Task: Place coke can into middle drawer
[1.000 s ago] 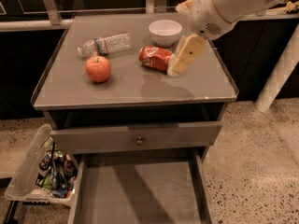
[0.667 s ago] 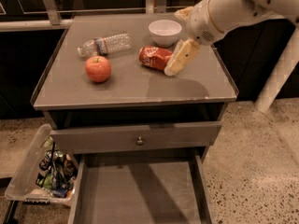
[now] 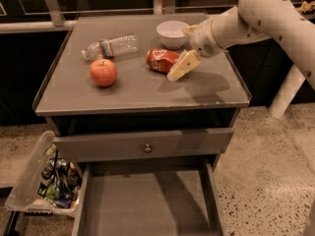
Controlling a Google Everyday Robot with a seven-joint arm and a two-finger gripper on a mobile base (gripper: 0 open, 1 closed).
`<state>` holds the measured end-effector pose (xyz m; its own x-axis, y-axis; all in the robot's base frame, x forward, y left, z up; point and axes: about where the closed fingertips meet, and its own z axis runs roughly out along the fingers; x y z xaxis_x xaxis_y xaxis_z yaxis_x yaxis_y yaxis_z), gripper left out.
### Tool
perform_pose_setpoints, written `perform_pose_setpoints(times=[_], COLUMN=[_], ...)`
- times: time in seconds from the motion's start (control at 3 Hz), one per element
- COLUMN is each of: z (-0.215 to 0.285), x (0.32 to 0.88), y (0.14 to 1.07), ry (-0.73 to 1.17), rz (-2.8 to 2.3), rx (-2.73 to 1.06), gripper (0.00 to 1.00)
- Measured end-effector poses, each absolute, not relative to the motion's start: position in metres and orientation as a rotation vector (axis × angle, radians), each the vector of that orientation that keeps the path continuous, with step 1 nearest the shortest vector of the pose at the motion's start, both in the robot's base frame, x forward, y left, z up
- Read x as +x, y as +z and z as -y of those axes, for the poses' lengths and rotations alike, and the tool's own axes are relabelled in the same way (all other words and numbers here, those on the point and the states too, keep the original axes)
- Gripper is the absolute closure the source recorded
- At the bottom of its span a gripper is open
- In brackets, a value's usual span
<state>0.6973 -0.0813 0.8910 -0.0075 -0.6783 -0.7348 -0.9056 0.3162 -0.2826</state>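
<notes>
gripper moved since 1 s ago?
Yes. Judged against the white bowl, the gripper shifted left and slightly down, now just right of the coke can.

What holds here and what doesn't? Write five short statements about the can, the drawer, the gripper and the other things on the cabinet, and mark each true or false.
1. The coke can lies on its side on the cabinet top. True.
2. The middle drawer is shut. False: it is pulled open, and the can is not in it.
3. The gripper is over the cabinet top, right next to the can. True.
4. The apple sits in the white bowl. False: it rests on the cabinet top, apart from the bowl.
5. The clear bottle stands upright. False: it lies on its side behind the apple.
</notes>
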Motion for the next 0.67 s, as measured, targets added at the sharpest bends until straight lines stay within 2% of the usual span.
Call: perform_pose_setpoints(times=[0.33, 0.67], z=[0.08, 0.076], x=[0.713, 0.722], y=[0.869, 0.852], ry=[0.404, 0.439], rz=[-1.788, -1.831], rx=[-1.382, -1.358], gripper=[0.0, 0.18])
